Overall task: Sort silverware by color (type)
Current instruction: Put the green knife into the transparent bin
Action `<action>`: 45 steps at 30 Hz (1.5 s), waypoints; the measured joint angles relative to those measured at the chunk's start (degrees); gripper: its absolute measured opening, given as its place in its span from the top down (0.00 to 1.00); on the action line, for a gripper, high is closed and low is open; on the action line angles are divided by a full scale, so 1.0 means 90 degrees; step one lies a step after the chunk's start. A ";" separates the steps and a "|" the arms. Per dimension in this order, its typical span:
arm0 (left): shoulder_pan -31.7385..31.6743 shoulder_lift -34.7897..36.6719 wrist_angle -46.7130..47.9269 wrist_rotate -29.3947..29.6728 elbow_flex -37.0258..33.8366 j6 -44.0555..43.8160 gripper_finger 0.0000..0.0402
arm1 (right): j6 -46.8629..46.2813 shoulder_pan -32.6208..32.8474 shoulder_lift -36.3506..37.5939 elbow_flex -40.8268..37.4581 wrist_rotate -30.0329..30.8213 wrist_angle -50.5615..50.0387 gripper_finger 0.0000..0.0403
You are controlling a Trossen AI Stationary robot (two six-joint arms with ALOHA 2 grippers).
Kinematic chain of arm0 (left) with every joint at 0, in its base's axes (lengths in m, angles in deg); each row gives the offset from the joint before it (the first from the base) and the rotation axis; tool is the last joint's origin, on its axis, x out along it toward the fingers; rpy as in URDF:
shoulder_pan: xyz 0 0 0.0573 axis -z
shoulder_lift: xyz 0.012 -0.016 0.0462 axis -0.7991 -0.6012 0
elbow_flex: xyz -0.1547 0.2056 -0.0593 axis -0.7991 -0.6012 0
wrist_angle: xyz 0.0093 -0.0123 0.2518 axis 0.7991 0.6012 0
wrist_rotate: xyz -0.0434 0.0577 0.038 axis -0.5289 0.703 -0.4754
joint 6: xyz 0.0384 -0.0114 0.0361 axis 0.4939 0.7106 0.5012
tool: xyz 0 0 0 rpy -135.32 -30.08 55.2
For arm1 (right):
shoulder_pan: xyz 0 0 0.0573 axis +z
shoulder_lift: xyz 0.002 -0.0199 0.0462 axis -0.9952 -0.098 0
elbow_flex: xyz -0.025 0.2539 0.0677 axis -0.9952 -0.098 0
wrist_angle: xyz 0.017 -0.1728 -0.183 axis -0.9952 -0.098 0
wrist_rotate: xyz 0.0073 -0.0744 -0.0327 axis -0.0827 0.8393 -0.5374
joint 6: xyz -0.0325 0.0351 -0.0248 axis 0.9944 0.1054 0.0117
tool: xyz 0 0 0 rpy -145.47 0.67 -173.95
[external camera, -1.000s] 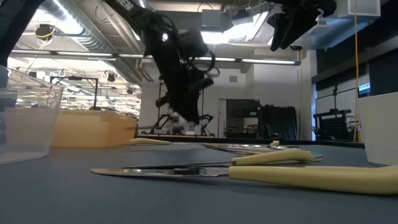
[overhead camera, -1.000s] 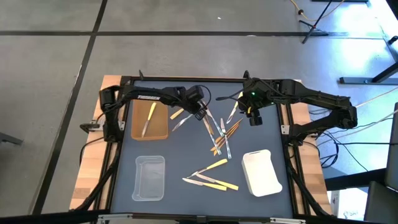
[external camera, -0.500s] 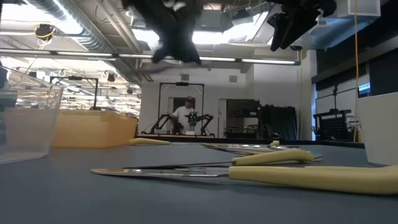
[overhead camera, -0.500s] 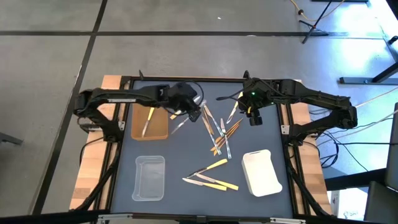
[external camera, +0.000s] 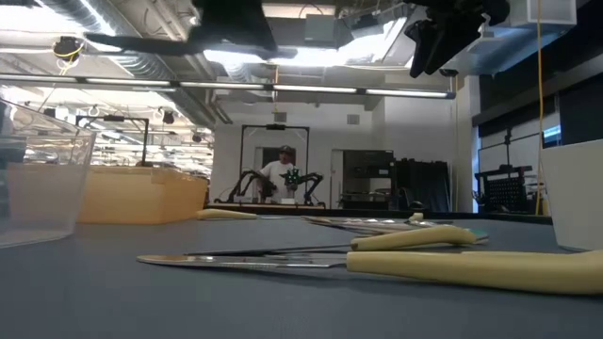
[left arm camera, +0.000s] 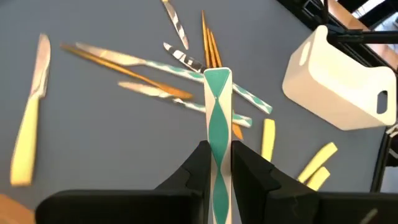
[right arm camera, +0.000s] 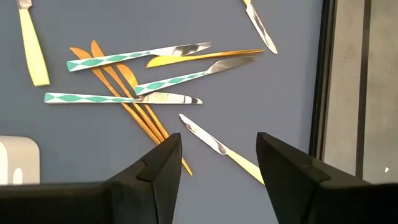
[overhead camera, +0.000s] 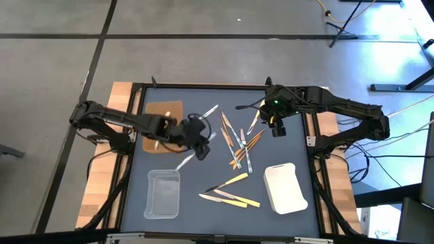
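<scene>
Slippage is being risked: a green-patterned knife (left arm camera: 217, 118) is being gripped by its handle end in the left gripper (left arm camera: 217, 163) above the worktop, near the clear tray (overhead camera: 163, 194). The right gripper (right arm camera: 217, 165) is being held open over the far-edge pile.

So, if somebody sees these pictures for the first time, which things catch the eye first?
First, the left gripper, shut on a green-and-white patterned utensil and raised near the clear tray. Next, the loose heap of silverware mid-table, with yellow-handled pieces between the clear tray and the white tray. The right gripper hangs open at the far right.
</scene>
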 joint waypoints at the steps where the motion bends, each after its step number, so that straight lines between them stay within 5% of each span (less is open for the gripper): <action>1: 0.0193 0.0000 0.0081 0.0179 0.0000 -0.0204 0.90 | -0.0001 0.0000 0.0000 0.0000 0.0002 0.0000 0.52; 17: 0.3040 -0.0258 0.1609 0.2940 0.0000 -0.4038 0.90 | 0.0002 0.0000 0.0000 0.0000 0.0000 0.0000 0.52; 45: 0.4193 -0.1520 0.2854 0.3131 -0.0004 -0.6174 0.90 | 0.0004 0.0000 0.0000 0.0000 0.0000 0.0002 0.52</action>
